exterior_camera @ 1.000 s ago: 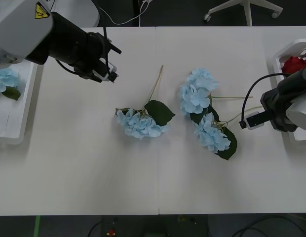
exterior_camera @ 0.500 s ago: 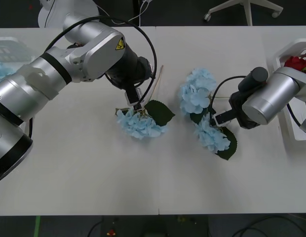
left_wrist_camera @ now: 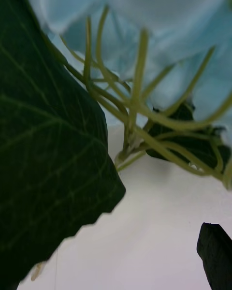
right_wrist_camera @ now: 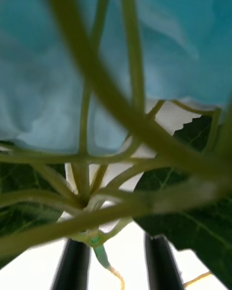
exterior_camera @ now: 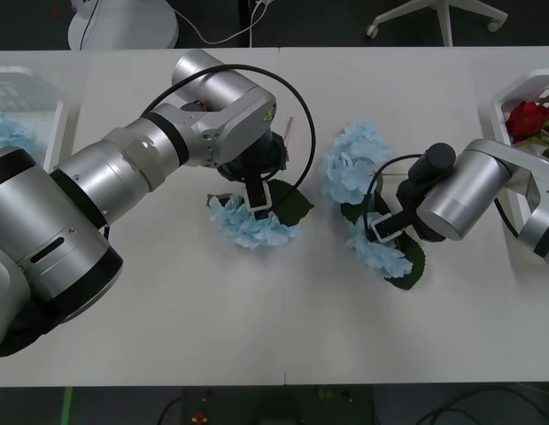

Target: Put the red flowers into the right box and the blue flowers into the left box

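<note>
**Both grippers down among the blue hydrangeas at mid-table**

Left gripper (exterior_camera: 259, 205) sits low over the leftmost loose blue flower (exterior_camera: 251, 223), at the point where the pale head meets its big dark leaf (exterior_camera: 290, 200). From the left wrist camera, one black fingertip (left_wrist_camera: 217, 253) shows at a corner, the leaf (left_wrist_camera: 48, 150) and thin green stalks (left_wrist_camera: 140, 116) lie close ahead, and white table shows between; the fingers look spread apart with nothing between them, though only one is in sight.

Going from left to right on the white table (exterior_camera: 168, 336): the left box (exterior_camera: 31, 102) stands at the far left edge with a blue flower head (exterior_camera: 7, 131) inside it, partly behind the left arm. Next comes the hydrangea under the left gripper, its thin stem (exterior_camera: 286, 133) running away from the robot. Then two more blue flowers lie together near the centre, one head (exterior_camera: 354, 159) farther from the robot and one (exterior_camera: 379, 252) nearer, with dark leaves (exterior_camera: 409, 266) around them.

Right gripper (exterior_camera: 381, 226) is down at the nearer of those two heads. In the right wrist view its two black fingers (right_wrist_camera: 72, 266) stand slightly apart, with a short green stem end (right_wrist_camera: 100, 253) in the gap; whether they touch it I cannot tell. Branching stalks (right_wrist_camera: 84, 183) and blue petals (right_wrist_camera: 48, 77) sit just beyond.

At the far right edge is the right box (exterior_camera: 505, 97), with red flowers (exterior_camera: 531, 115) inside.
</note>
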